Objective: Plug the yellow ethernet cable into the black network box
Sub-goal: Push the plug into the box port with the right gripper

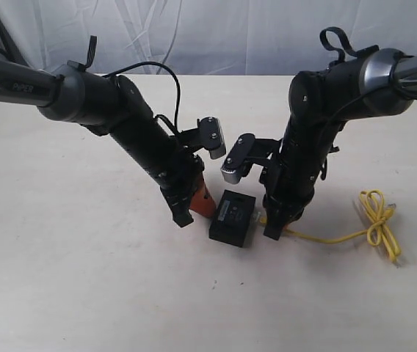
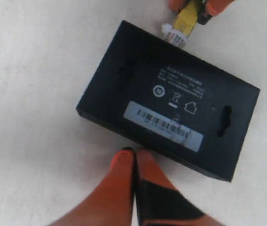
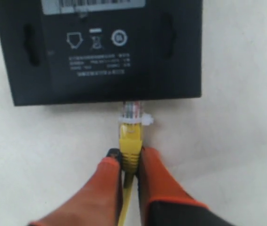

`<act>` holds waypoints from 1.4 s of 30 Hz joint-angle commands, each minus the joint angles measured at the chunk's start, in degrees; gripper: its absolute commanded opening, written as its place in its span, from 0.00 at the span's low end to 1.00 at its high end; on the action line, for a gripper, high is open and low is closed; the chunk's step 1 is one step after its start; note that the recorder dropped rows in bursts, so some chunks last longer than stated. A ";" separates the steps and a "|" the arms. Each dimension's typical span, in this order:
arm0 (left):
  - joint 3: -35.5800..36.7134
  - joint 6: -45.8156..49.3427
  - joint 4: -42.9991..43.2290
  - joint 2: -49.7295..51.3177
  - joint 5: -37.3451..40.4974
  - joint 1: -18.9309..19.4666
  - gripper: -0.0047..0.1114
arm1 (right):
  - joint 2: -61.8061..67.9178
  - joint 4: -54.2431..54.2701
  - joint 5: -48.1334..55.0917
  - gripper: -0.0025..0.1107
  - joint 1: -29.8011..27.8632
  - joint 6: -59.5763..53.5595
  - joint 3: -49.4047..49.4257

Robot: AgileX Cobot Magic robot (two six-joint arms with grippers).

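Observation:
The black network box (image 1: 232, 217) lies flat on the table between both arms, its white label strip (image 2: 164, 125) facing up. My right gripper (image 3: 129, 157) is shut on the yellow ethernet cable (image 3: 131, 141) just behind its clear plug (image 3: 132, 112). The plug's tip sits at the box's side wall (image 3: 110, 98), partly in it. The cable (image 1: 326, 237) trails right along the table to a knotted loop (image 1: 377, 218). My left gripper (image 2: 134, 153) is shut and holds nothing, its fingertips at the box's opposite edge (image 2: 138, 141). From the left wrist, the plug (image 2: 176, 33) shows at the box's far side.
A pale table (image 1: 84, 279) carries everything. Both black arms (image 1: 142, 139) lean in over the middle, wrist cameras (image 1: 212, 137) close together above the box. A white curtain (image 1: 216, 29) hangs behind the table's far edge.

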 commanded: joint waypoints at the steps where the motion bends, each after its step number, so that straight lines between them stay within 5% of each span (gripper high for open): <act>1: 0.07 0.15 0.44 0.70 -0.15 -0.25 0.04 | 1.10 0.44 -0.45 0.01 0.15 0.07 -0.28; 42: 0.07 -0.41 -0.48 0.70 0.33 -0.25 0.04 | 1.11 2.70 1.91 0.01 0.58 1.28 -2.12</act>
